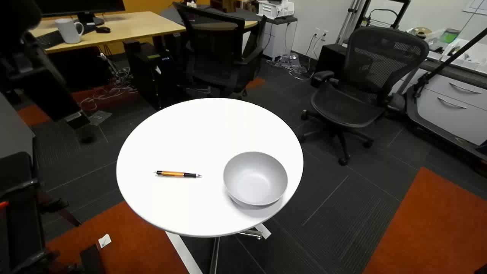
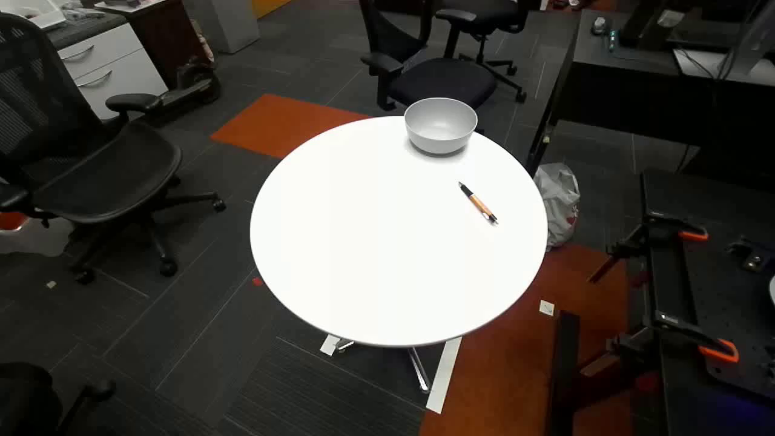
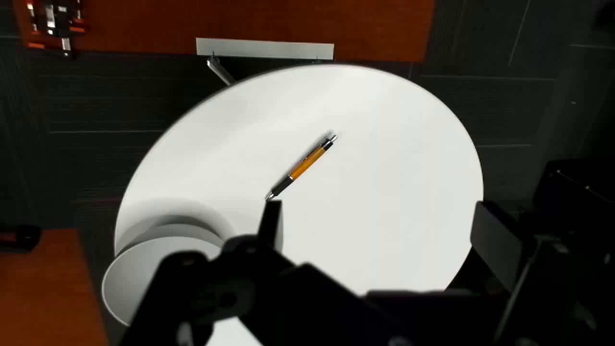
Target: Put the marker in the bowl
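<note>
The marker, an orange-brown pen with a black grip and metal tip, lies flat on the round white table, and shows in both exterior views and the wrist view. The light grey bowl stands upright beside it near the table edge, in both exterior views. In the wrist view the bowl is partly hidden by a finger. My gripper is wide open with nothing between its fingers, above the table. The marker's tip appears just beyond the left finger's end.
The round white table stands on a thin metal leg. A dark, blurred part of the arm shows at the upper left of an exterior view. Office chairs and a desk stand around. A black bench with clamps is beside the table.
</note>
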You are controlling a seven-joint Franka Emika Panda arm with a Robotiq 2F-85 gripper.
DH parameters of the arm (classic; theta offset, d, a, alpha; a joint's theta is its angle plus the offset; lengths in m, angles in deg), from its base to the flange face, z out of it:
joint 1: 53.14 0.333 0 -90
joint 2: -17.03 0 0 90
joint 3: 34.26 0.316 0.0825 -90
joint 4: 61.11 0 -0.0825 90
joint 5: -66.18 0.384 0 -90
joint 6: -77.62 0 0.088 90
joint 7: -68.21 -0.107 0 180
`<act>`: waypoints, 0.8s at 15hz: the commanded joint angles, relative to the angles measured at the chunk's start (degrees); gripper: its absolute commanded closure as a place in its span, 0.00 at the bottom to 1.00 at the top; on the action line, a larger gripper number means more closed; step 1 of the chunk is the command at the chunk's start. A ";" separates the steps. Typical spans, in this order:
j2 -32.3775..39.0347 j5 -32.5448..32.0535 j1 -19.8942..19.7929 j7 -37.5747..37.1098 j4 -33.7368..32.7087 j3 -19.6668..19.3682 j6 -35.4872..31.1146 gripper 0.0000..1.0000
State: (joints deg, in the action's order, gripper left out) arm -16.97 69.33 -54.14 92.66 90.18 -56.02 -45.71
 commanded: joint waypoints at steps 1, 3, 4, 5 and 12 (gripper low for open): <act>0.34 1.09 -1.58 0.84 -0.09 1.52 0.18 0.00; 0.34 1.09 -1.58 0.84 -0.09 1.52 0.18 0.00; 0.34 1.09 -1.58 0.84 -0.09 1.52 0.18 0.00; 0.34 1.09 -1.58 0.84 -0.09 1.52 0.18 0.00; 6.07 6.44 -0.93 -8.13 2.80 5.35 -9.84 0.00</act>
State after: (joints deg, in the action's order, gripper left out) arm -14.54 72.46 -54.42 89.13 91.23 -53.59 -49.81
